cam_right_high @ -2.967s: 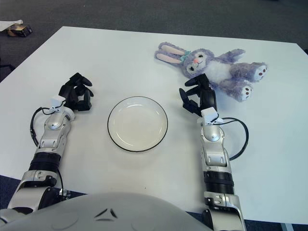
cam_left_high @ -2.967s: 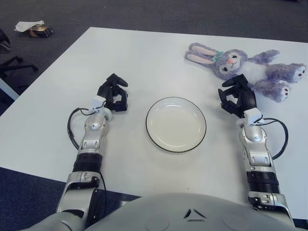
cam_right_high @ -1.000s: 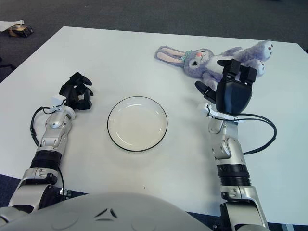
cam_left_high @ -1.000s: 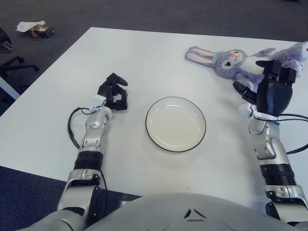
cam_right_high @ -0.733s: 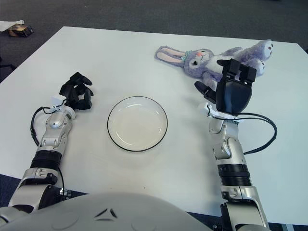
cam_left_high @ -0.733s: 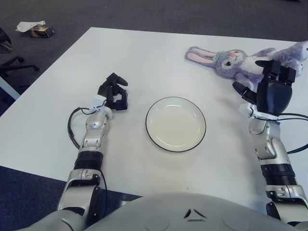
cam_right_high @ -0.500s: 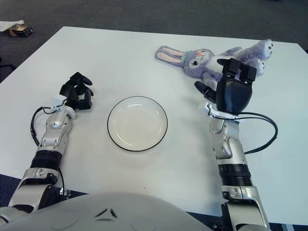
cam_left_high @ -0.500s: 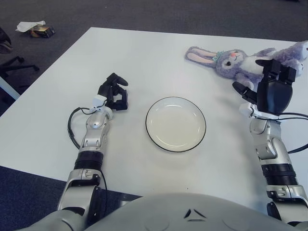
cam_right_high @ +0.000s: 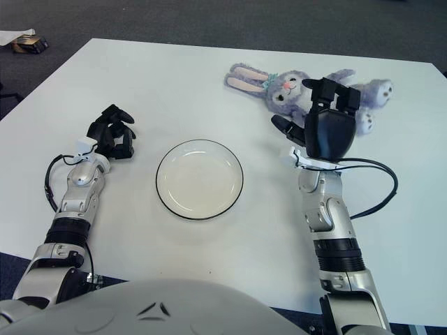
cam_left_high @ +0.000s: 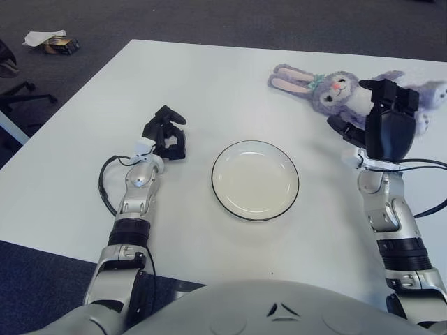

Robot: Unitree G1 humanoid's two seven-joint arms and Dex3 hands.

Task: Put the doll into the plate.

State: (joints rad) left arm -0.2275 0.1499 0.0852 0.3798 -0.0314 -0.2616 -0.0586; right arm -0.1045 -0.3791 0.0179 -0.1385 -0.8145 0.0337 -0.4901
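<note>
The doll (cam_left_high: 328, 86) is a purple plush rabbit lying on its back at the far right of the white table, ears pointing left. My right hand (cam_left_high: 377, 115) is raised over its belly and legs, back toward the camera, fingers spread above the body and thumb out to the left. I see no closed grip on the doll. The white plate (cam_left_high: 255, 180) with a dark rim sits at the table's middle, nothing in it. My left hand (cam_left_high: 166, 136) rests on the table left of the plate with its fingers curled, holding nothing.
The table (cam_left_high: 209, 84) has its left edge running diagonally, with dark carpet beyond it. A small box with paper (cam_left_high: 52, 42) lies on the floor at far left. Black cables loop beside both forearms.
My right hand has shifted left and now covers the doll's belly. The doll's legs, which pointed up and right, have come down a little. The left hand has not moved.
</note>
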